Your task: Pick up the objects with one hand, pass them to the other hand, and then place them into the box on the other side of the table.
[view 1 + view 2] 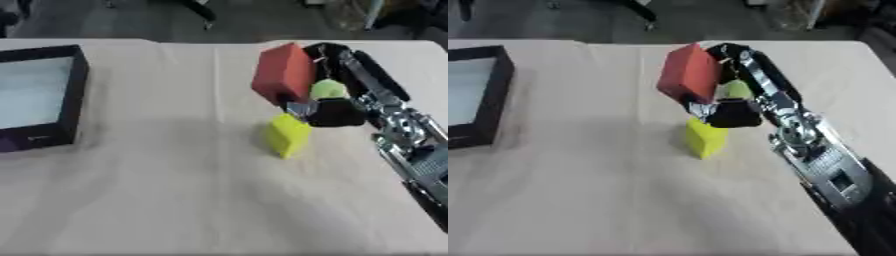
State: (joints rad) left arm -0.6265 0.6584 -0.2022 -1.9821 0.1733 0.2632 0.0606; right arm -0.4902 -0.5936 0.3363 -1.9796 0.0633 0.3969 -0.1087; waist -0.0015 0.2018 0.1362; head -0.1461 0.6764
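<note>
- My right hand (337, 107) reaches in from the right side of the table (175, 190), with the arm running from the lower right corner up toward the middle.
- My fingers are curled round a red block (282, 73), so this hand is closed on it.
- The red block is lifted off the table and held at a tilt; its long axis runs from the lower part near my thumb tip up and away toward the far edge, leaning slightly right in the left eye view.
- Its broad red face turns toward the left side of the table and toward the camera.
- A small yellow-green rounded thing (329, 89) shows just beside the red block, against my hand; I cannot tell what it is or whether my fingers hold it.
- A yellow block (288, 135) stands on the table just below my hand, near the red block but under it rather than touching it, as far as I can see.
- The yellow block stands tilted on the cloth, its longer side roughly upright and one corner pointing down toward the near edge.
- The box (72, 95), dark-walled with a pale inside, sits at the far left of the table, well apart from both blocks.
- My left hand shows in neither view.
</note>
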